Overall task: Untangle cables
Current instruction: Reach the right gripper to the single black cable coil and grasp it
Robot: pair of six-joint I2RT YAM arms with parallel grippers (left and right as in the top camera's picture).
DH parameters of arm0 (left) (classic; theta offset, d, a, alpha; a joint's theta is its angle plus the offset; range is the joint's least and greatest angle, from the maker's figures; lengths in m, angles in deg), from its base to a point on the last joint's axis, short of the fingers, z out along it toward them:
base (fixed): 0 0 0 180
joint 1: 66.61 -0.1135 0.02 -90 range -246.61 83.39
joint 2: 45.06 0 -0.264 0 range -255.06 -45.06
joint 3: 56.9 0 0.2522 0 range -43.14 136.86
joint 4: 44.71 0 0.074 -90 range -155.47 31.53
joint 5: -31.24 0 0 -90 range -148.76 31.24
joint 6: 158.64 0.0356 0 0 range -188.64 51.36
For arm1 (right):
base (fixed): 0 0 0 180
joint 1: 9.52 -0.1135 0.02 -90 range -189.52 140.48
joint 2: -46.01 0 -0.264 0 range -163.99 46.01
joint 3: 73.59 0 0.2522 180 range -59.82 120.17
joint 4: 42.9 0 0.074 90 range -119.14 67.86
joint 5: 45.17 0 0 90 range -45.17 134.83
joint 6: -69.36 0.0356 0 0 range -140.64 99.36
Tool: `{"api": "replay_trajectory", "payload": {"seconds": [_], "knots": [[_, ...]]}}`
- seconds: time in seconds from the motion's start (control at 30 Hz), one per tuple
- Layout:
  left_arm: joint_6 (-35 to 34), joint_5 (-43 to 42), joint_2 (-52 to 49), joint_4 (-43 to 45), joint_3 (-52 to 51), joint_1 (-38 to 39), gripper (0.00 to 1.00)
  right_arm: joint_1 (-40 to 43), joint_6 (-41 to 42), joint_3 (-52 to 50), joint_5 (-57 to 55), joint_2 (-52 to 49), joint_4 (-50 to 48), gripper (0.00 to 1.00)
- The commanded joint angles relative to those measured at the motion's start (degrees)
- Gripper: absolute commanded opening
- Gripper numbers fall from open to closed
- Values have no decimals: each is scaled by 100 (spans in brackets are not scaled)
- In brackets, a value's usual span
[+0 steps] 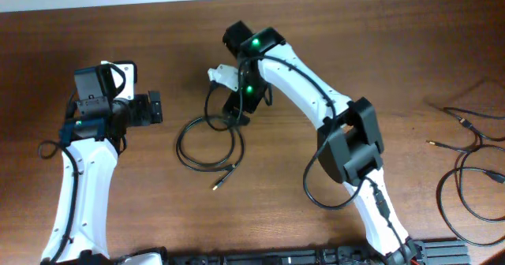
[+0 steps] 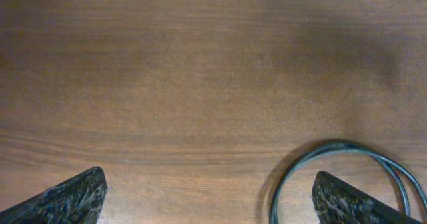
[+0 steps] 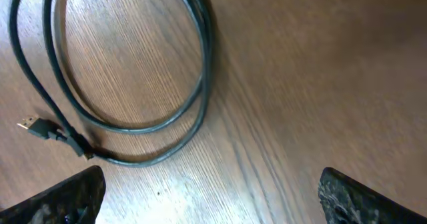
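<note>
One black cable (image 1: 207, 144) lies coiled in a loose double loop at the table's middle, its plug end (image 1: 218, 185) pointing toward the front. My right gripper (image 1: 237, 112) hangs open over the coil's far right edge. In the right wrist view the coil (image 3: 200, 71) and its small plug (image 3: 30, 125) lie ahead of the open right gripper (image 3: 213, 199), with only bare wood between the fingers. My left gripper (image 1: 155, 109) stands open just left of the coil. Its wrist view shows the loop (image 2: 333, 147) curving by the right fingertip (image 2: 343, 201), not gripped. More cables (image 1: 473, 166) lie in loose loops at the far right.
The wooden table (image 1: 379, 44) fills all views. The right arm's elbow and forearm (image 1: 351, 139) stretch from the front edge toward the middle. A dark rail (image 1: 276, 257) runs along the front edge by the arm bases.
</note>
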Motion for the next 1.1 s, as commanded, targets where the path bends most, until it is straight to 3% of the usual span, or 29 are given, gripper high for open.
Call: {"api": "replay_trajectory", "payload": {"seconds": [0.0,0.17,1.07], "knots": [[310,76,125,208,9,-26,99,-181,-35,-35,-160,-249,-57,97],[308,59,125,203,9,-9,99,-485,4,-35,-761,-481,-446,97],[308,59,125,179,9,-9,99,-863,518,-35,-758,-501,-1248,97]]}}
